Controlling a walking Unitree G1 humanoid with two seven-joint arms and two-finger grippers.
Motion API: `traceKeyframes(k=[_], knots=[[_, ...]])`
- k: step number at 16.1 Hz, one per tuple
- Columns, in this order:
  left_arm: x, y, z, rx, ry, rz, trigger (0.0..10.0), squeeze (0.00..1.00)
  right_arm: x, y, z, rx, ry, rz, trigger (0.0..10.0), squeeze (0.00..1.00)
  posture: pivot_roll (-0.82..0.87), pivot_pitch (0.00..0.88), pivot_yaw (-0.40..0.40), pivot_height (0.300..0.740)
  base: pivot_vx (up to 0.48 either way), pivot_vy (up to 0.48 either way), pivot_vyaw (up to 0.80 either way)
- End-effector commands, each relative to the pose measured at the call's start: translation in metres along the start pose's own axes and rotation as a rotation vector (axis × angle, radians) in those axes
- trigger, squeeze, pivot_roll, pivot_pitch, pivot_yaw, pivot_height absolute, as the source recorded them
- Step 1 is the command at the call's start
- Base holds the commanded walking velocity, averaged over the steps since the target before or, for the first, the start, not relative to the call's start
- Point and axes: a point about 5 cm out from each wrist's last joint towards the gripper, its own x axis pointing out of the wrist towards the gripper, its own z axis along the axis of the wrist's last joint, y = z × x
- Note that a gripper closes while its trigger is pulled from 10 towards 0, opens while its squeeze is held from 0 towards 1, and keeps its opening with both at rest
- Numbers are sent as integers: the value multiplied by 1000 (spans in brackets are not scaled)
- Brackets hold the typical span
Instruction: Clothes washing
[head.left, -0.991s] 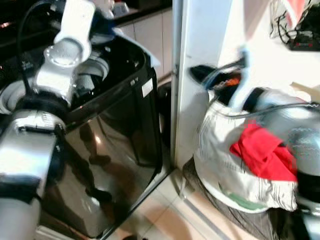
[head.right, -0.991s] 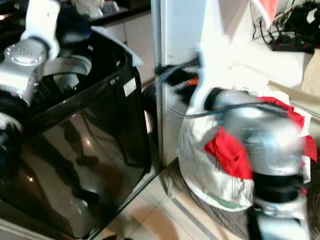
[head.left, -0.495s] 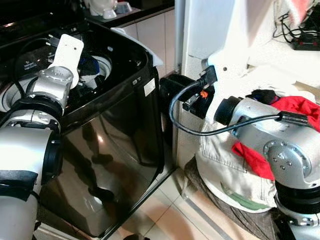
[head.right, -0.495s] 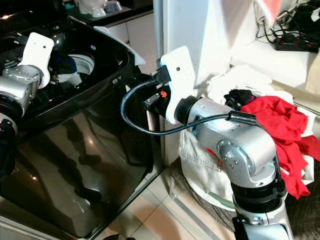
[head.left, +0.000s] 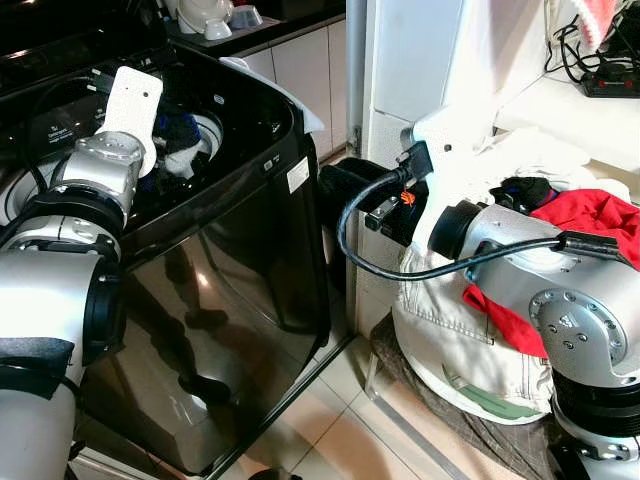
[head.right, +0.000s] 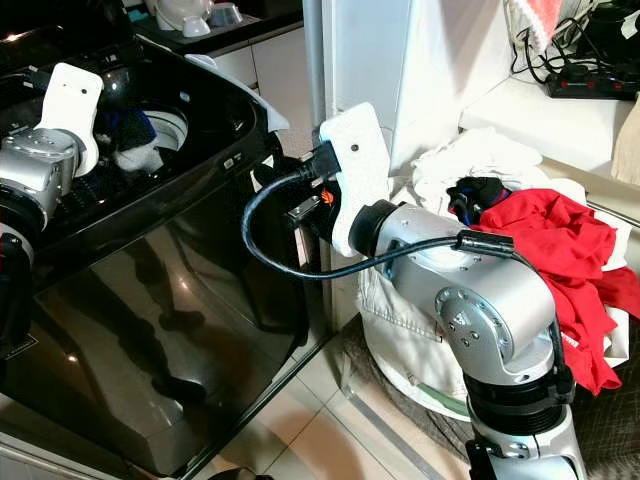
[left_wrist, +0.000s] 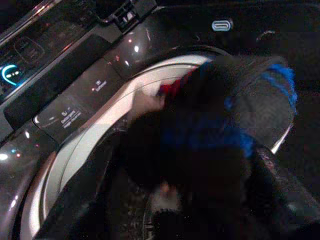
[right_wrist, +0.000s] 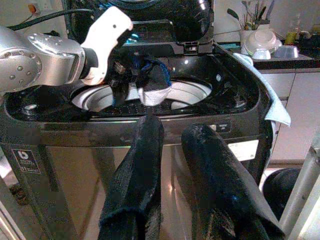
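A home laundry corner: top-loading washing machine (head.left: 240, 250), kitchen counter (head.left: 260, 25) with bowls.

A glossy black washing machine (head.left: 240, 290) is seen, its drum rim (right_wrist: 187, 92) white. A dark blue-and-white garment (right_wrist: 147, 80) is being let go — silver arms, black fingers (right_wrist: 135, 180). A red cloth (head.right: 560, 250) is piled on white laundry (head.right: 480, 155).

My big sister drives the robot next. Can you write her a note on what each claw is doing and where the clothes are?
Left claw: over the washing machine's open drum, open, letting go of a dark blue and white garment not yet dropped in.
Right claw: open, holding nothing, in front of the washing machine.
Laundry basket on the robot's right holds the red garment and white clothes.
Done: one piece carried over. Left: fetch the rest.
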Motion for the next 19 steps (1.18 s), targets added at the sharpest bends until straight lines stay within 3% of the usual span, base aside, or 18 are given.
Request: traceKeyframes(k=[1, 10, 12, 13, 16, 18, 19], knots=[[-1, 6, 4, -18, 3, 10, 10000, 1000, -2, 1, 2, -8, -3, -1, 10000, 0, -154, 0, 140, 740, 0, 0, 0], [-1, 12, -1, -55, 6, 29, 10000, 1000, -4, -1, 1, 0, 8, -3, 10000, 0, -157, 0, 140, 740, 0, 0, 0], [-1, 2, 15, -97, -100, -37, 10000, 1000, -5, -16, -1, -55, 6, -152, 10000, 0, -156, 0, 141, 740, 0, 0, 0], [-3, -8, 27, -165, -182, -92, 10000, 0, -7, -28, -3, -113, 5, -272, 10000, 0, -154, 0, 136, 740, 0, 0, 0], [-7, -31, 52, -445, -353, -218, 10000, 0, -18, -61, -5, -166, 38, -504, 10000, 0, -151, 0, 128, 740, 0, 0, 0], [-11, -55, 48, -441, -442, -299, 10000, 0, -29, -73, -8, -241, 31, -619, 10000, 0, -148, 0, 119, 740, 0, 0, 0], [-15, -68, 36, -362, -501, -304, 10000, 0, -34, -73, -10, -283, 9, -672, 10000, 0, -150, 0, 118, 740, 0, 0, 0]])
